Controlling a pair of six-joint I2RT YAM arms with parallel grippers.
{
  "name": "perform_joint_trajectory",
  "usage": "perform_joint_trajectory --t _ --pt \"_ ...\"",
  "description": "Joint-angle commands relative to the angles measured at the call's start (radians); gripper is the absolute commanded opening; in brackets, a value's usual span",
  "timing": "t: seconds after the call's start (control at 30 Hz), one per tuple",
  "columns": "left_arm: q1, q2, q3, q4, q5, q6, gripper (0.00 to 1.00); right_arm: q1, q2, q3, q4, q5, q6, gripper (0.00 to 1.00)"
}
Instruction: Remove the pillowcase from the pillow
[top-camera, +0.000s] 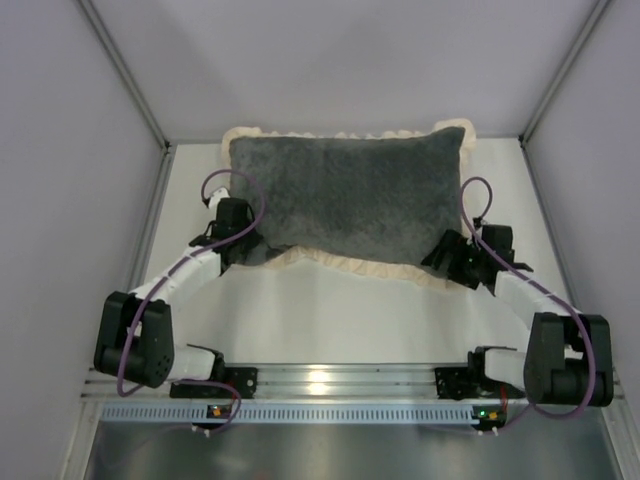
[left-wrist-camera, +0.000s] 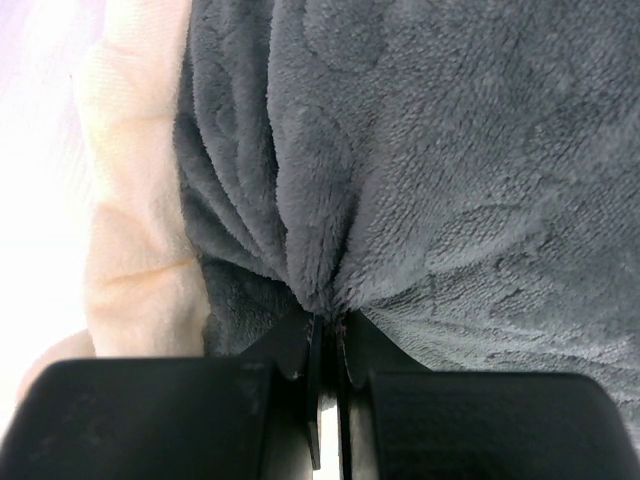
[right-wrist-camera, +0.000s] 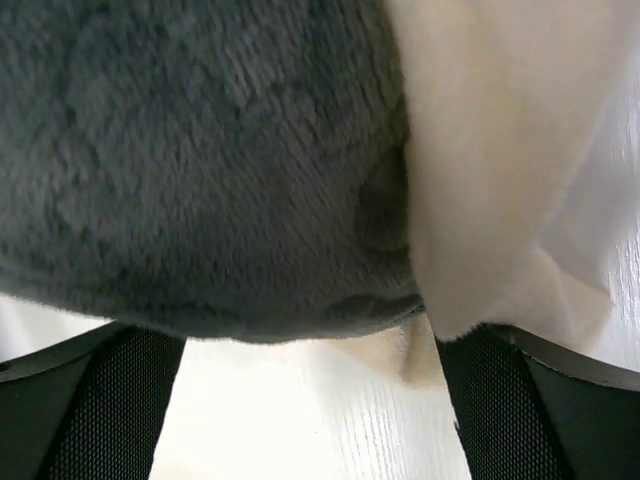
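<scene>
The pillowcase (top-camera: 350, 200) lies grey face up on the far half of the bench (top-camera: 330, 320). Its long axis runs left to right, and the cream frill (top-camera: 340, 262) edges the near side. The left pincer (left-wrist-camera: 326, 335) is at the near-left corner, closed tight on a pinch of grey plush. The right pincer (right-wrist-camera: 310, 400) is spread wide at the near-right corner, gripping nothing, with the grey corner and frill between its fingers.

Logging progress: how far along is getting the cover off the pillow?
Nothing looks done: the pillowcase lies plump on the table, no bare pillow showing. In hand: the left hand pinches a fold of its grey plush; the right hand sits open at the frilled corner. Left: the whole pull-off.
</scene>
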Motion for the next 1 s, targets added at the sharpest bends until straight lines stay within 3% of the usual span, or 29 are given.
perform_joint_trajectory --t 0.0,0.2,0.4,0.43,0.47,0.53,0.63,0.73,0.83,0.97 --pt "-0.010 -0.038 -0.007 0.021 0.040 0.002 0.00 0.018 0.067 0.031 0.092 0.141 -0.007 0.98" --pt "-0.012 -0.051 0.000 0.021 0.043 0.016 0.00 0.036 0.170 0.149 0.109 0.192 0.002 0.95" --pt "-0.010 -0.052 -0.001 0.021 0.046 0.014 0.00 0.036 0.113 0.148 0.196 0.298 0.003 0.92" --pt "-0.012 -0.051 0.000 0.022 0.049 0.013 0.00 0.036 0.128 0.154 0.203 0.299 0.011 0.88" --pt "-0.012 -0.044 0.002 0.021 0.050 0.013 0.00 0.036 0.168 0.162 0.214 0.284 0.011 0.74" --pt "-0.012 -0.043 0.004 0.022 0.052 0.014 0.00 0.036 0.203 0.179 0.260 0.266 0.009 0.65" --pt "-0.010 -0.052 0.000 0.021 0.050 0.014 0.00 0.070 0.247 0.194 0.321 0.261 0.011 0.41" --pt "-0.012 -0.055 0.000 0.021 0.049 0.013 0.00 0.076 0.280 0.208 0.413 0.201 0.028 0.02" --pt "-0.012 -0.057 0.008 0.015 0.064 0.010 0.00 0.122 0.332 0.272 0.392 0.161 0.019 0.00" --pt "-0.012 -0.104 0.011 0.002 0.099 0.002 0.00 0.191 0.226 0.242 0.352 0.207 0.039 0.00"
